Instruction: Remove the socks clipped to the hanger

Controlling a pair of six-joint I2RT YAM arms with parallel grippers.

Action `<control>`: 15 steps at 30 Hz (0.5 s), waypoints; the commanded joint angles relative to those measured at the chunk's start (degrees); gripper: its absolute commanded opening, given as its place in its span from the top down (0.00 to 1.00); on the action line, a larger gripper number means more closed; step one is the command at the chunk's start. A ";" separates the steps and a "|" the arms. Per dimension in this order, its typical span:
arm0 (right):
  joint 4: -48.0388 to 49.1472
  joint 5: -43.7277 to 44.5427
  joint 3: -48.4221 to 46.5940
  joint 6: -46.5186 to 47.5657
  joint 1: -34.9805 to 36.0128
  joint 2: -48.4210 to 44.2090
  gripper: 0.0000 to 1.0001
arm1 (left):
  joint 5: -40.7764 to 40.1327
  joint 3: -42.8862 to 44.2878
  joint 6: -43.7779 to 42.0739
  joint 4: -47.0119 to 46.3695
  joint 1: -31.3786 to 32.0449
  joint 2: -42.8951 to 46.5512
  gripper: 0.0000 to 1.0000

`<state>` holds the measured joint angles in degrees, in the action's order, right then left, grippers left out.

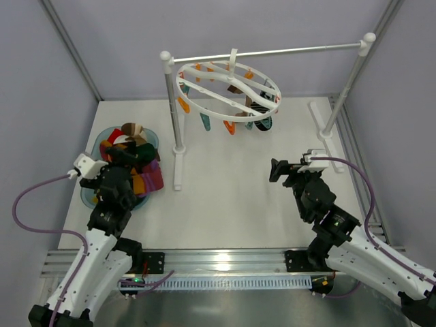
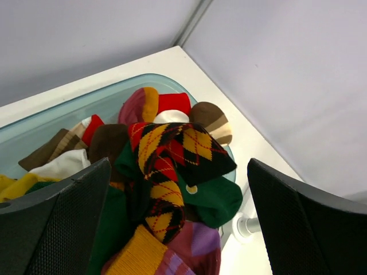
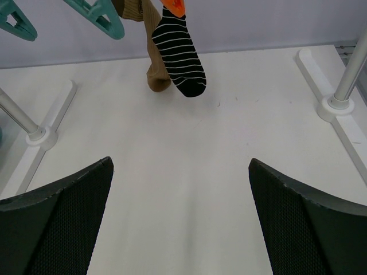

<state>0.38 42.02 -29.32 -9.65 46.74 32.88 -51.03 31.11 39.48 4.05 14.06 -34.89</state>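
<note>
The white ring hanger [image 1: 193,97] hangs from the rack's bar, rimmed with orange and teal clips. Two socks stay clipped at its right side: a black-white striped sock [image 3: 178,57] and a brown sock [image 3: 153,71] behind it, also seen as a dark bunch of socks [image 1: 260,117] from above. My right gripper [image 3: 181,161] is open and empty, well above the table and well short of them. My left gripper [image 2: 179,163] is open over a bowl of loose socks, with a black, yellow and red diamond sock [image 2: 172,152] lying on the pile between its fingers.
The glass bowl [image 2: 86,100] sits at the table's left edge [image 1: 154,138], heaped with socks. The rack's white posts [image 1: 174,116] [image 1: 347,88] stand on long feet [image 3: 40,137] [image 3: 335,106]. Empty teal clips [image 3: 97,17] dangle from the ring.
</note>
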 commanded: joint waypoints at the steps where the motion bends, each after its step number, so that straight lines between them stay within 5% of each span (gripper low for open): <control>1: 1.46 0.60 0.23 -0.90 -0.25 -0.45 0.00 | -3.02 2.72 -2.48 -0.89 3.06 0.53 0.00; 9: 5.33 0.70 1.99 -0.19 -1.21 -0.98 0.00 | -6.10 2.99 -11.78 -14.76 16.32 -4.20 0.00; 15: 8.40 -2.11 3.13 -0.63 -5.34 0.16 0.00 | -6.28 -0.52 -26.37 -38.48 27.32 -12.64 0.00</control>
<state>3.70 41.34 -26.41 -9.63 43.18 32.62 -55.57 31.97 22.70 -18.44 38.35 -44.40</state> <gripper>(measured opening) 0.996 0.995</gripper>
